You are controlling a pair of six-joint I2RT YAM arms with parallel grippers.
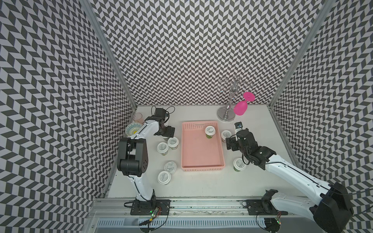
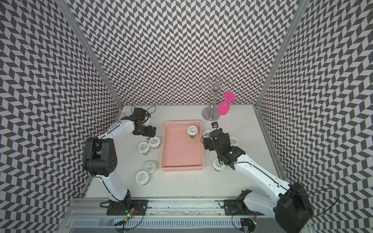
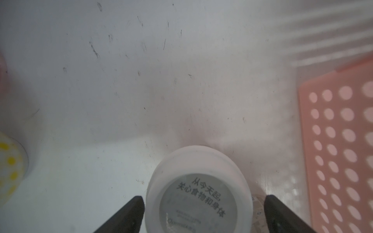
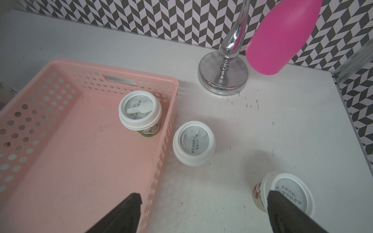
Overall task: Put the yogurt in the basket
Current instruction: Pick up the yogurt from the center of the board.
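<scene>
My left gripper [image 3: 203,198] stands open astride a yogurt cup [image 3: 198,187] on the table, left of the basket [image 3: 339,141] and beside its far half. One finger is nearly at the lid and the other is clear of it. I should centre, sink below the lid's rim, and close on the body before lifting over the wall. My right gripper [image 4: 203,195] hangs open by the basket's right wall.

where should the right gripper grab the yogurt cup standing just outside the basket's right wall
Probably from straight above, closing on the round lid of the yogurt cup: it stands upright, lid widest. The basket wall sits close beside it, so line the open right gripper up with one finger far and one near, not in that gap.
</scene>
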